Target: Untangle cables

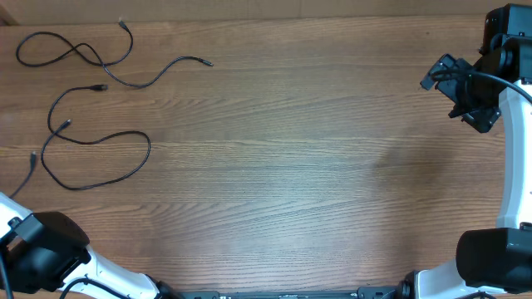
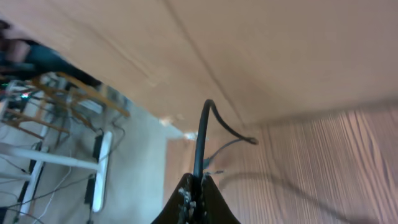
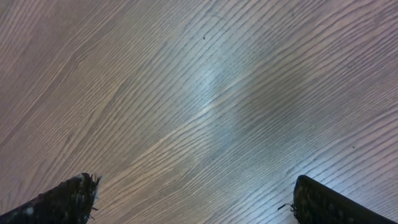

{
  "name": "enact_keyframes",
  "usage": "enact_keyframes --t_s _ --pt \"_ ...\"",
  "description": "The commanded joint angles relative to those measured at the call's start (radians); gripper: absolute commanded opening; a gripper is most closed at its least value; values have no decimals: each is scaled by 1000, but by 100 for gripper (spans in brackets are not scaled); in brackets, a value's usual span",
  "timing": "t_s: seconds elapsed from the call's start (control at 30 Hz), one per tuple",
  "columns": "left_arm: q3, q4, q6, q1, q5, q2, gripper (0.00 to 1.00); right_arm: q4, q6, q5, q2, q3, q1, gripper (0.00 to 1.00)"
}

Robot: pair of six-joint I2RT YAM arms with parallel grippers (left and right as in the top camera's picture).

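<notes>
Several thin black cables lie at the far left in the overhead view. One makes a figure-eight loop (image 1: 62,50) with a wavy tail (image 1: 158,73), and one is a large loop (image 1: 116,170). A short strand (image 1: 23,176) runs off toward the left edge. In the left wrist view my left gripper (image 2: 198,186) is shut on a black cable (image 2: 200,137) that rises from the jaws and bends down to its plug end in the air. My right gripper (image 1: 440,75) hangs at the far right, away from the cables. Its jaws (image 3: 193,193) are open and empty over bare wood.
The wooden table (image 1: 291,166) fills the overhead view. The left arm's base (image 1: 41,249) is at the bottom left and the right arm's base (image 1: 490,262) at the bottom right. The left wrist view shows the table's edge, floor and a chair frame (image 2: 68,99) beyond it.
</notes>
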Motion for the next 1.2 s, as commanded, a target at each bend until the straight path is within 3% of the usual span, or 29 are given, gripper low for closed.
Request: enact_keyframes --t_s 0.0,0.23,0.73,0.93,1.17 --pt "-114 -23 48 -5 139 20 4 5 -4 10 -2 -3 0 100" --pt "-296 -48 25 -5 210 20 4 5 -4 10 -2 -3 -1 100" --pt "-497 -138 31 -5 613 20 4 5 -4 10 -2 -3 -1 100" --pt "-570 -185 29 -23 646 20 4 5 -4 10 -2 -3 0 100" --pt "-736 -135 29 -55 645 20 4 5 -4 10 -2 -3 0 100"
